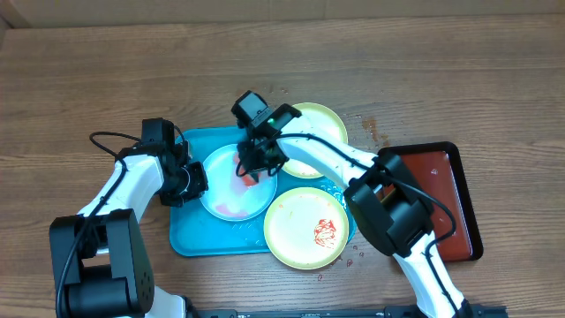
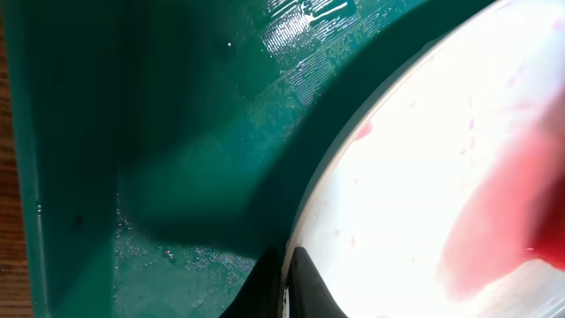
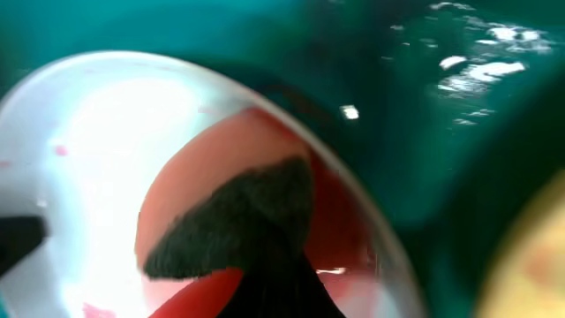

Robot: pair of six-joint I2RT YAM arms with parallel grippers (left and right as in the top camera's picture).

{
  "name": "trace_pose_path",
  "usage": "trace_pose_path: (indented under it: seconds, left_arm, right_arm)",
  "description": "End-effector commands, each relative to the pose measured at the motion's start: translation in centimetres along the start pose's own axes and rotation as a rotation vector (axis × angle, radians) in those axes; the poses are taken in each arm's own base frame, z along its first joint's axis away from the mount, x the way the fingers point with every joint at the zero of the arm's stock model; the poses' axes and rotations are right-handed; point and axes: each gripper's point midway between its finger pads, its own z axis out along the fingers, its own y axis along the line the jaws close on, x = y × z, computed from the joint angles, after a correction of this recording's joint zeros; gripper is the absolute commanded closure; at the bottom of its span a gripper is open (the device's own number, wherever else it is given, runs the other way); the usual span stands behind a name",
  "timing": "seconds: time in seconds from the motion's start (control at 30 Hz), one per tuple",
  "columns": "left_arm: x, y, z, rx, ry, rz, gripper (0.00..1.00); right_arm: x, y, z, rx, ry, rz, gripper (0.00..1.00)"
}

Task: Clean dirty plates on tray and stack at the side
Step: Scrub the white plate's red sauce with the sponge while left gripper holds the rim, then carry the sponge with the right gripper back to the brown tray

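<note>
The light-blue plate (image 1: 231, 190) lay on the turquoise tray (image 1: 190, 238) directly beneath the right fingers (image 3: 278, 296), clenched on a red sponge (image 1: 250, 175) (dark pad facing the plate), its rim pinched between the left fingers (image 2: 309, 287).

Your turquoise tray (image 1: 190, 231) lies flat. On its floor you see the light-blue plate (image 1: 225, 190), smeared pink-red. The nearer lime-rimmed plate (image 1: 300, 231), marked with red sauce, overhangs the tray's front right corner. The farther lime-rimmed plate (image 1: 322, 124) overlaps its back right corner.
</note>
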Motion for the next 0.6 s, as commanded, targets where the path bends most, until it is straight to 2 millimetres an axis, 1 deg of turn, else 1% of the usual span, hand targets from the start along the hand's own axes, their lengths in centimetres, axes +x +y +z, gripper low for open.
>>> trace_pose_path:
  seconds: [0.0,0.03,0.13,0.2,0.3,0.37,0.4,0.5,0.57]
  left_arm:
    - [0.7,0.8,0.7,-0.043,0.025,0.005,0.96]
    - [0.7,0.8,0.7,-0.042,0.025,0.002,0.95]
    - [0.6,0.8,0.7,-0.042,0.022,0.003,0.95]
    - [0.6,0.8,0.7,-0.042,0.022,0.003,0.96]
    - [0.6,0.8,0.7,-0.042,0.023,0.003,0.95]
    - [0.6,0.8,0.7,-0.042,0.023,0.001,0.96]
    - [0.6,0.8,0.7,-0.042,0.023,-0.005,0.96]
    - [0.6,0.8,0.7,-0.042,0.023,-0.005,0.96]
    - [0.6,0.8,0.7,-0.042,0.023,-0.005,0.96]
  right_arm:
    - [-0.5,0.0,-1.8,0.063,-0.022,-0.099,0.96]
    - [-0.7,1.1,-3.0,0.055,-0.034,-0.122,0.96]
    - [-1.4,3.2,-5.5,0.032,-0.075,-0.154,0.96]
    - [-1.8,4.3,-6.9,0.019,-0.098,-0.167,0.96]
    - [-2.2,5.2,-8.9,0.012,-0.114,-0.173,0.96]
    - [-2.2,5.3,-10.0,0.016,-0.110,-0.172,0.96]
    - [-2.1,4.9,-11.3,0.041,-0.109,-0.151,0.96]
    - [-2.2,2.6,-13.6,0.154,-0.130,-0.085,0.96]
    - [-1.9,0.5,-15.4,0.237,-0.143,-0.032,0.96]
